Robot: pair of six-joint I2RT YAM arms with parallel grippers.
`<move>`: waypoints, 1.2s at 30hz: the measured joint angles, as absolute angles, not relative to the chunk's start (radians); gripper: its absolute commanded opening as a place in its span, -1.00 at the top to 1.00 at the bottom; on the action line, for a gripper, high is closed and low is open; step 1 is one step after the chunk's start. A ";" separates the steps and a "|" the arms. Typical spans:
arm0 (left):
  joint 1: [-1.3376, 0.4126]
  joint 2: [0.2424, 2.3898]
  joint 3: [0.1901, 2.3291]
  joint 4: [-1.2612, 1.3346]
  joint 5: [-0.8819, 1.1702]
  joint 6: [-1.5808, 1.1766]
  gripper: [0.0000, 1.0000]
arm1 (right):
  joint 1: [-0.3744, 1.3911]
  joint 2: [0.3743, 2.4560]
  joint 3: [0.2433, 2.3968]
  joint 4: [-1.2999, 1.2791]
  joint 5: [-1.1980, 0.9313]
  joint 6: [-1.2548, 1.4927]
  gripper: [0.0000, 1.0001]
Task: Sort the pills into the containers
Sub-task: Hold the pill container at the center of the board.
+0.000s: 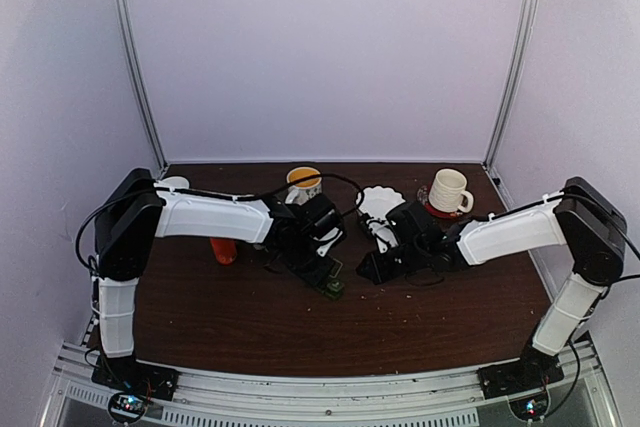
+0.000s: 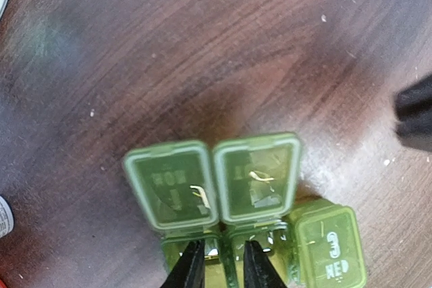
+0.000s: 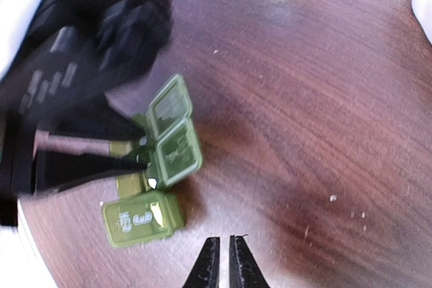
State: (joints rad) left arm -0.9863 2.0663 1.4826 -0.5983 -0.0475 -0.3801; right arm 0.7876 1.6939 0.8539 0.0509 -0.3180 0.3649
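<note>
the pill box [image 1: 336,290] lies on the dark wooden table [image 1: 250,332] about midway between left and right, between the two claws; two of its lids are flipped open [image 2: 256,179] and the third, marked 3 [image 2: 329,247], is closed; whether any pill lies inside is too blurred to tell; the left gripper [image 2: 219,269] stands right over the box, its arm reaching in from the left with the wrist bent downward, its fingers [image 2: 191,269] a little apart with their tips at the open compartments; whether they pinch anything i cannot tell; the right gripper [image 3: 223,262] is just right of the box and apart from it, its arm stretched in from the right, fingers [image 3: 210,264] nearly together over bare wood with nothing between them; two mugs [image 1: 448,190] stand farther back
</note>
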 measured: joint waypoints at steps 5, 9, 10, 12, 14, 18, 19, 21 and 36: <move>-0.966 2.066 1.483 -0.603 -0.016 -0.378 0.45 | 0.798 1.621 0.748 0.138 -0.337 0.312 0.16; -0.962 2.066 1.483 -0.604 0.012 -0.378 0.46 | 0.830 1.578 0.665 0.238 -0.331 0.256 0.10; -0.962 2.066 1.483 -0.604 0.018 -0.378 0.47 | 0.839 1.577 0.660 0.248 -0.325 0.244 0.10; -0.962 2.066 1.483 -0.604 0.026 -0.377 0.48 | 0.871 1.578 0.662 0.269 -0.298 0.214 0.09; -0.962 2.067 1.483 -0.604 0.030 -0.376 0.53 | 0.903 1.583 0.670 0.287 -0.266 0.194 0.07; -0.962 2.067 1.483 -0.604 0.031 -0.373 0.60 | 0.958 1.605 0.682 0.334 -0.203 0.167 0.02; -0.962 2.067 1.483 -0.604 0.031 -0.372 0.63 | 0.970 1.608 0.682 0.346 -0.192 0.160 0.02; -0.962 2.067 1.483 -0.604 0.035 -0.369 0.67 | 0.984 1.614 0.680 0.381 -0.172 0.154 0.02; -0.962 2.070 1.483 -0.603 0.064 -0.348 0.79 | 1.048 1.707 0.654 0.538 -0.070 0.099 -0.04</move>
